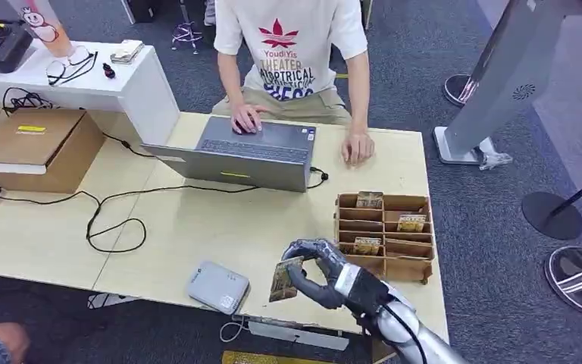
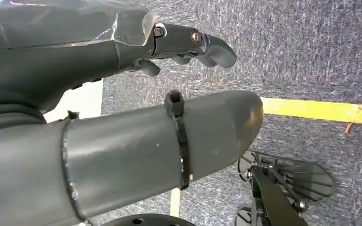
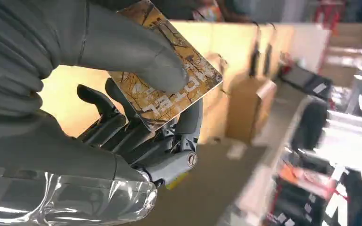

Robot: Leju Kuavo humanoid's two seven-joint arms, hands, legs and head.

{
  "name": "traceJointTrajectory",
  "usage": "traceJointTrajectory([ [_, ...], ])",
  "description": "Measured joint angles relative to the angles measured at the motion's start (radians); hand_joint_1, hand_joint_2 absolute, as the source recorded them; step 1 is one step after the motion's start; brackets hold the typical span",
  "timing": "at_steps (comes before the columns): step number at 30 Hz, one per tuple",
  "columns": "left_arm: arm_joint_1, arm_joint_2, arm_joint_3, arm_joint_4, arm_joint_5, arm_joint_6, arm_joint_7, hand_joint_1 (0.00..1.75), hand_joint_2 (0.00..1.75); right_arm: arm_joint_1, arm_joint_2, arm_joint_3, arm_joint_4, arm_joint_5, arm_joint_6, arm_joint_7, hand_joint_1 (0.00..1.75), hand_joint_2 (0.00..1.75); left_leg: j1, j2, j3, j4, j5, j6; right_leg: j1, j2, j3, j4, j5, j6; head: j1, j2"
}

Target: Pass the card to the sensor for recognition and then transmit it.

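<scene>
Far left on the pale wood bench (image 1: pixel 197 227): a plain cardboard box (image 1: pixel 38 148) with a yellow label, black cable (image 1: pixel 114 216) looping loosely across the top toward a grey laptop (image 1: pixel 250 155), lid tilted away from the robot so the seated person (image 1: pixel 292 45) can type. Near edge, left of centre: a flat grey card reader (image 1: pixel 218 287) with rounded corners, lying face up, probably so a card can be brought down over it. Just right of it, held above the bench: a glossy card (image 3: pixel 165 89) printed in mottled brown and gold, pinched between thick thumb and darker fingers of the right hand (image 1: pixel 314 269), face angled toward the reader, not yet over it. Right again: a brown slotted card holder (image 1: pixel 384 235), compartments keeping more cards upright. Left hand (image 2: pixel 122 141) hanging over speckled grey carpet (image 2: pixel 311 52), grasping nothing, fingers loosely apart.
</scene>
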Motion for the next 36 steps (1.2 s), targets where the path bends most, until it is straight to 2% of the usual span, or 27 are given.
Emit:
traceJointTrajectory([
  [5,0.000,0.000,0.000,0.000,0.006,0.005,-0.001,0.00,0.00,-0.043,0.049,0.111,0.145,0.016,0.050,0.002,1.75,1.75,0.000,0.000,0.000,0.000,0.000,0.000,0.000,0.000,0.000,0.000,0.000,0.000,0.000,0.000],
  [11,-0.001,0.000,0.000,0.000,-0.003,0.003,0.008,0.00,0.00,-0.096,0.115,0.194,0.278,0.010,0.046,0.001,1.75,1.75,0.000,0.000,0.000,0.000,0.000,0.000,0.000,0.000,0.000,0.000,0.000,0.000,0.000,0.000],
  [16,-0.005,0.000,0.000,0.000,-0.010,0.004,0.023,0.00,0.00,-0.140,0.179,0.227,0.374,0.008,0.029,0.004,1.75,1.75,0.000,0.000,0.000,0.000,0.000,0.000,0.000,0.000,0.000,0.000,0.000,0.000,0.000,0.000],
  [26,-0.015,-0.003,0.000,0.000,-0.031,0.006,0.052,0.00,0.00,-0.196,0.298,0.265,0.555,0.032,-0.022,0.069,1.75,1.75,0.000,0.000,0.000,0.000,0.000,0.000,0.000,0.000,0.000,0.000,0.000,0.000,0.000,0.000],
  [36,-0.028,-0.012,0.000,0.000,-0.044,0.012,0.068,0.00,0.00,-0.219,0.383,0.297,0.703,0.066,-0.056,0.103,1.75,1.75,0.000,0.000,0.000,0.000,0.000,0.000,0.000,0.000,0.000,0.000,0.000,0.000,0.000,0.000],
])
